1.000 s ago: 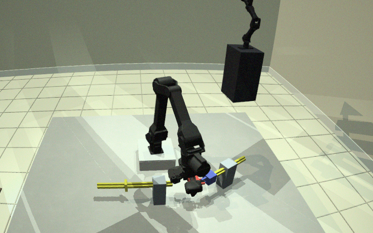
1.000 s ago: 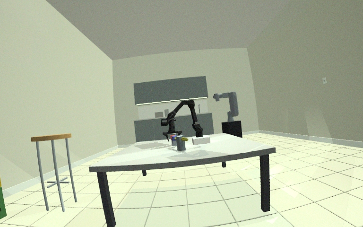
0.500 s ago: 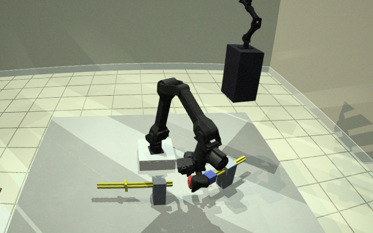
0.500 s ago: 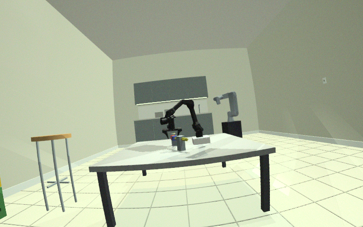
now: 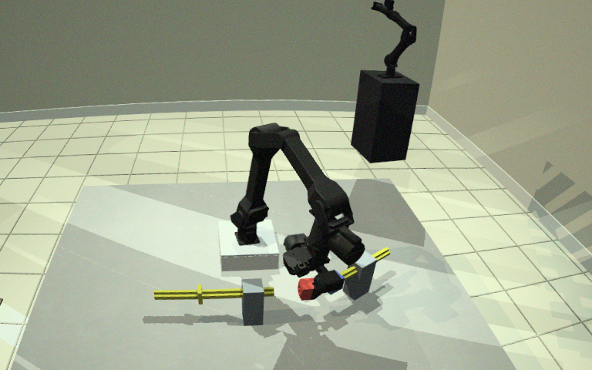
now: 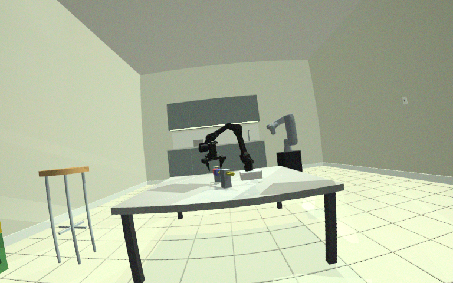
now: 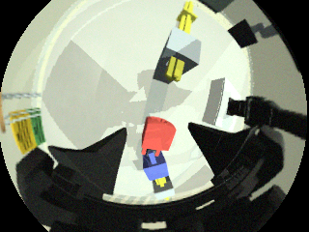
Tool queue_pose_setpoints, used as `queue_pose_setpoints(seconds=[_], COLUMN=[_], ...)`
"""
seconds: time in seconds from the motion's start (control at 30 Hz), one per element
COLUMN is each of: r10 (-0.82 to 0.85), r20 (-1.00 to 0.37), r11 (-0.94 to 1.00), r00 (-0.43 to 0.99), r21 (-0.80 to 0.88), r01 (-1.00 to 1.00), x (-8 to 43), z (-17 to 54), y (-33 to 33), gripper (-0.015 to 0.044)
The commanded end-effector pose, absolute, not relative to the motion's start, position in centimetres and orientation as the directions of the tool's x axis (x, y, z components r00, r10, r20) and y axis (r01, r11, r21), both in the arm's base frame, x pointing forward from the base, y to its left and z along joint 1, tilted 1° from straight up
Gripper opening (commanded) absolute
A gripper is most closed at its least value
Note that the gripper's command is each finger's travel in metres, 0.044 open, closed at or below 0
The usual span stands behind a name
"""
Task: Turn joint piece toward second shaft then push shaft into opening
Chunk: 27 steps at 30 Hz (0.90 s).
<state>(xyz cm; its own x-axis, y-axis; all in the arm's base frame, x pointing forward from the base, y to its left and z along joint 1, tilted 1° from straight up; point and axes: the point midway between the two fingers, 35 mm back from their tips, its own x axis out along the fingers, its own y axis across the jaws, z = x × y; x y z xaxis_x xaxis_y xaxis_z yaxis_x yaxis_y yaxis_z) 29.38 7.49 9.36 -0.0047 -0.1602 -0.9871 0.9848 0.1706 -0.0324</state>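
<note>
Closest in the wrist view, the gripper [image 5: 313, 270] [image 6: 214, 168] [image 7: 158, 128] stands wide open, its black fingers coming in from lower left and lower right with nothing held between them. The red joint piece [image 5: 306, 288] [image 6: 214, 171] [image 7: 158, 135] shows low in the middle of that view, joined to a blue part [image 5: 339, 274] [image 6: 217, 171] [image 7: 155, 172] on the first yellow shaft [image 5: 381, 253] [image 6: 216, 166] [image 7: 160, 182]. The top view has a black finger covering much of the blue part; whether it touches cannot be told there, while the exterior view puts the fingertips around the height of the joint's top

At the wrist view's upper middle, the second shaft [image 5: 221, 293] [image 6: 230, 173] [image 7: 175, 69] pokes out of the second block [image 5: 252, 302] [image 6: 225, 178] [image 7: 181, 50], well apart from the red piece. Its collar [image 5: 200, 294] [image 7: 186, 17] lies beyond that block, left of it in the top view

Only the exterior view shows the table legs [image 6: 330, 227] and, farther back, grey wall cabinets [image 6: 213, 112] at the centre; only the top view has a black arm [image 5: 400, 41] on a pedestal at upper right
</note>
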Motion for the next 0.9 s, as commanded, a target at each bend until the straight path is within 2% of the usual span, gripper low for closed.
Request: queue_pose_setpoints(seconds=[0.0,0.4,0.87], r10=[-0.135,-0.081,-0.02], r20=[-0.991,-0.997,-0.999], r11=[0.296,0.65,0.928], r00=[0.009,0.017,0.029], r21=[-0.032,-0.04,-0.008], r01=[0.955,0.759,0.373], x=[29.6,29.5,28.9], z=[10.9,14.6,18.8], y=[7.5,7.3,6.9], gripper=[0.044,0.044,0.044])
